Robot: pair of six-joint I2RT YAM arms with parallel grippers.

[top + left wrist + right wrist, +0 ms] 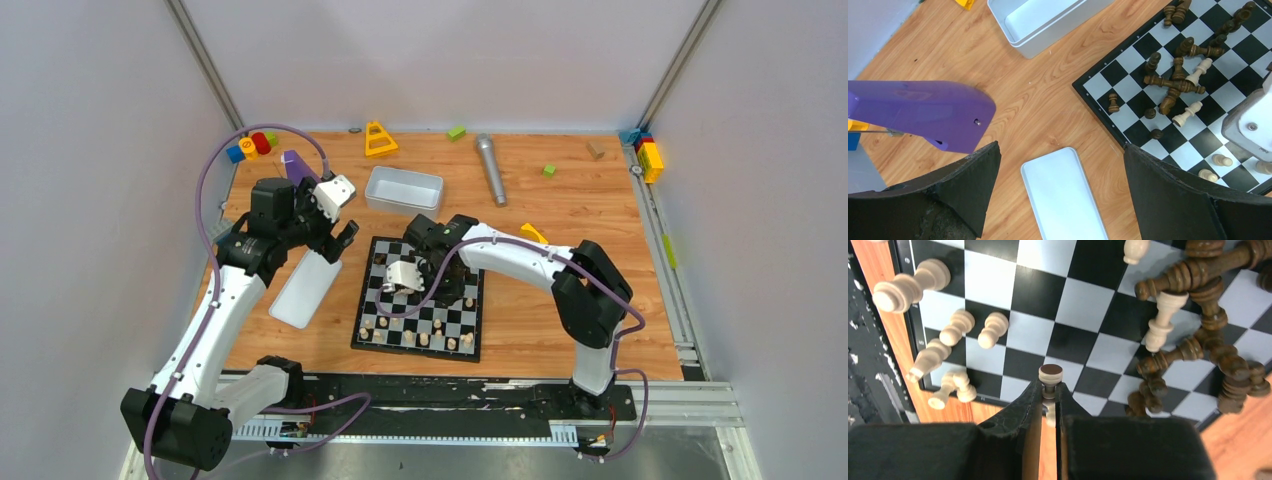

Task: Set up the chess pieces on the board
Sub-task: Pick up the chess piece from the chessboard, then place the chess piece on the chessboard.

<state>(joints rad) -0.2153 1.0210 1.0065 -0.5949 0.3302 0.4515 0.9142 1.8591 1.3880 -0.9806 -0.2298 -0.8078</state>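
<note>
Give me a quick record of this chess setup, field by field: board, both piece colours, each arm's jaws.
flat black-and-white checkered chessboard: on the wooden table
dark brown wooden chess pieces: toppled in a heap on the board
pale beige wooden chess pieces: several upright along the board's near edge
right jaws: shut on one pale beige piece
left jaws: open, empty, over the flat white rectangular lid

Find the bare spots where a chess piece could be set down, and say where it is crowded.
Bare: middle squares of the board, between the pale pieces along its near edge and the dark heap; also the wood strip between board and lid. Crowded: the dark heap of toppled pieces.
</note>
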